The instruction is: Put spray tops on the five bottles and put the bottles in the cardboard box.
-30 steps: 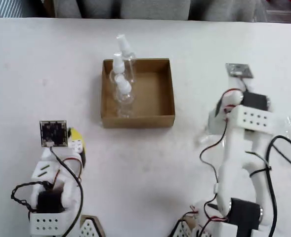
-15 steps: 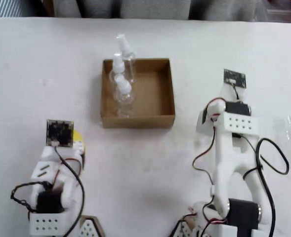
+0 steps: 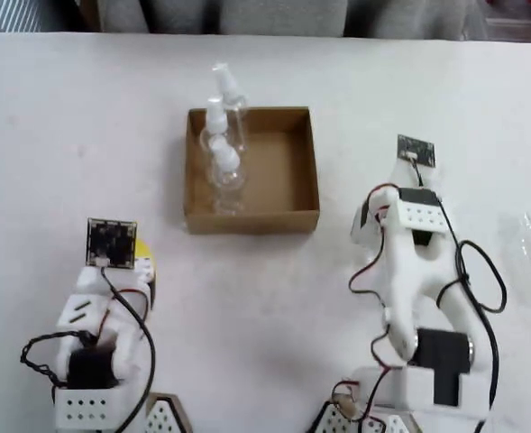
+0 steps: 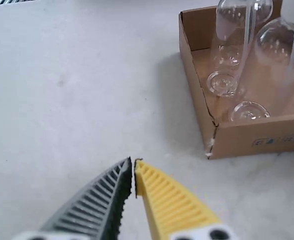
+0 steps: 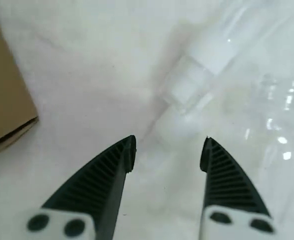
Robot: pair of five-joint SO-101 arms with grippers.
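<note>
The cardboard box [image 3: 292, 180] sits mid-table, and three clear bottles with white spray tops [image 3: 222, 135] stand along one side of it. The left wrist view has the box [image 4: 226, 137] and bottles [image 4: 236, 55] ahead of my left gripper [image 4: 133, 164], which is shut and empty just above the table. My left gripper [image 3: 143, 262] is off the box's near corner. My right gripper [image 5: 168, 149] hangs open over the table, with a clear bottle [image 5: 266, 95] and a white spray top [image 5: 186, 82] lying just past its fingertips. Another clear bottle [image 3: 528, 242] lies at the far right.
The right arm [image 3: 409, 262] stretches from the table's front edge up toward the box's right side. A corner of the box [image 5: 7, 110] lies close beside my right gripper. Bare white table [image 3: 85, 126] surrounds the box.
The right arm has swung in from the right toward the box and drawn back a little. The left arm has shifted slightly. The bottles in the box have not moved.
</note>
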